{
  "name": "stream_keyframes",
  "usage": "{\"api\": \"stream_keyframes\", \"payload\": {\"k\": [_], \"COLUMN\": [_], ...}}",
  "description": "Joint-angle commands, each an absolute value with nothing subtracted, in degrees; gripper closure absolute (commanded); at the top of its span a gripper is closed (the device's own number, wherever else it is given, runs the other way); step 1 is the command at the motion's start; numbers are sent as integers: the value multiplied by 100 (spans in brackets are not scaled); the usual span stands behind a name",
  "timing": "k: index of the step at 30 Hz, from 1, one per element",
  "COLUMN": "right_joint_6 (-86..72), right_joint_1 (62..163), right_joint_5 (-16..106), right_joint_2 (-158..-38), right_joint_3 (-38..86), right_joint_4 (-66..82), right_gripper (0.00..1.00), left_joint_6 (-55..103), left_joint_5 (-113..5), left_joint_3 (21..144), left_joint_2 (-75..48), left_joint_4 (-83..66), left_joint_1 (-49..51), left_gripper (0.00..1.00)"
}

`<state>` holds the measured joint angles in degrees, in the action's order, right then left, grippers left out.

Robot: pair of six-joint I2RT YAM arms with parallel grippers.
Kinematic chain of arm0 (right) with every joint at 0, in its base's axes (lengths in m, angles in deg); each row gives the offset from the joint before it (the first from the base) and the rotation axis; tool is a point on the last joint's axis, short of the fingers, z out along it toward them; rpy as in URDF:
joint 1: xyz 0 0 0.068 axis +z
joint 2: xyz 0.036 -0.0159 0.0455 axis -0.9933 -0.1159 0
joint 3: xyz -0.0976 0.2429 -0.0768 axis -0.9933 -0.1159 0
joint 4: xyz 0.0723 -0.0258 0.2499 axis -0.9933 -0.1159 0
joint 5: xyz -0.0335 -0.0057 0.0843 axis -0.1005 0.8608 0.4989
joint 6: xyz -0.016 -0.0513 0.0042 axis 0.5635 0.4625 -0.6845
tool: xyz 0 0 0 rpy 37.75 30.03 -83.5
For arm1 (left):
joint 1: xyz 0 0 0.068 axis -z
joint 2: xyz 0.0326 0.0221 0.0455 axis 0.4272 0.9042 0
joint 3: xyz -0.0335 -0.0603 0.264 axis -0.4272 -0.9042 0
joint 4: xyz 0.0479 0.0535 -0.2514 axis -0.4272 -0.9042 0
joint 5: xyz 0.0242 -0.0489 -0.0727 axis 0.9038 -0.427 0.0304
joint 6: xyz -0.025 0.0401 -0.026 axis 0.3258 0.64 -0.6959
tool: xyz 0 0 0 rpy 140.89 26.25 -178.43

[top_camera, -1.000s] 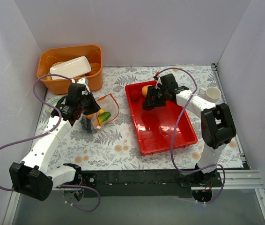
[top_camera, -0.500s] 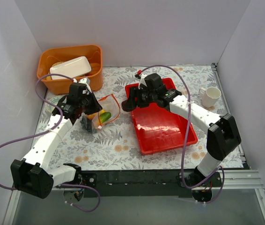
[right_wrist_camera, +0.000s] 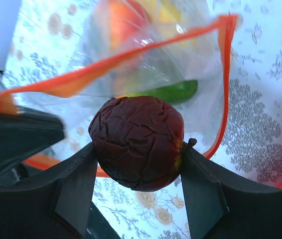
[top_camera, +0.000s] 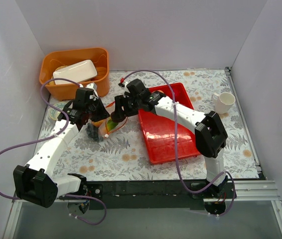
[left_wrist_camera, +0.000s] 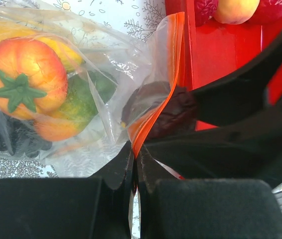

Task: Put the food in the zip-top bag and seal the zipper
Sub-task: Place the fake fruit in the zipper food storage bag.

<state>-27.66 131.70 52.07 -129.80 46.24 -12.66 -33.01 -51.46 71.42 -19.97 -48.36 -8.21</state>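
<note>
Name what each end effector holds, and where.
Right end effector: wrinkled dark red ball, by its sides. Left end effector: orange-red zipper strip of the clear plastic bag.

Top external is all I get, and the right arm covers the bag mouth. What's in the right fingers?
Observer: The right wrist view shows a wrinkled dark red ball clamped between the right fingers.
Operator: Is the bag open?
Observer: Yes. In the same view the zipper strip loops wide apart right behind the ball.
Operator: Who's holding it open?
Observer: The left wrist view shows the left fingers pinched shut on the zipper edge of the zip-top bag.
</note>
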Motion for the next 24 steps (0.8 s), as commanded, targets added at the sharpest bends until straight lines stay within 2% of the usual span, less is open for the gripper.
{"api": "stream_keyframes", "payload": {"k": [1,10,13,14,16,17,20,21,24], "right_joint_6": [-2725,-2646,-2558,-2549,-2514,-2505,-2461,-2435,-2417], "right_joint_1": [13221,13256,13265,13265,13265,13265,13256,13256,13256], "right_joint_5": [5022,5136,5084,5084,5136,5180,5101,5093,4908], "right_joint_2": [-12925,-13257,-13372,-13355,-13224,-13171,-12978,-12925,-12732], "right_joint_3": [4765,5220,5503,5486,5399,5241,5091,5038,4933], "right_joint_4": [-1426,-1478,-1715,-1681,-1479,-1391,-1224,-1197,-1188], "right_gripper": [56,51,41,30,22,15,9,2,2], "left_joint_6": [-3350,-3402,-3438,-3455,-3482,-3490,-3499,-3508,-3499], "left_joint_5": [-5141,-5229,-5221,-5194,-5142,-5089,-4966,-4957,-4948], "left_joint_3": [7276,7320,7329,7338,7364,7373,7443,7461,7522], "left_joint_2": [-2238,-2212,-2273,-2335,-2396,-2449,-2493,-2511,-2493], "left_joint_4": [-4811,-4811,-4785,-4776,-4767,-4758,-4758,-4767,-4794], "left_joint_1": [-832,-832,-832,-832,-832,-832,-832,-832,-841], "left_gripper": [100,100,100,100,100,100,100,100,100]}}
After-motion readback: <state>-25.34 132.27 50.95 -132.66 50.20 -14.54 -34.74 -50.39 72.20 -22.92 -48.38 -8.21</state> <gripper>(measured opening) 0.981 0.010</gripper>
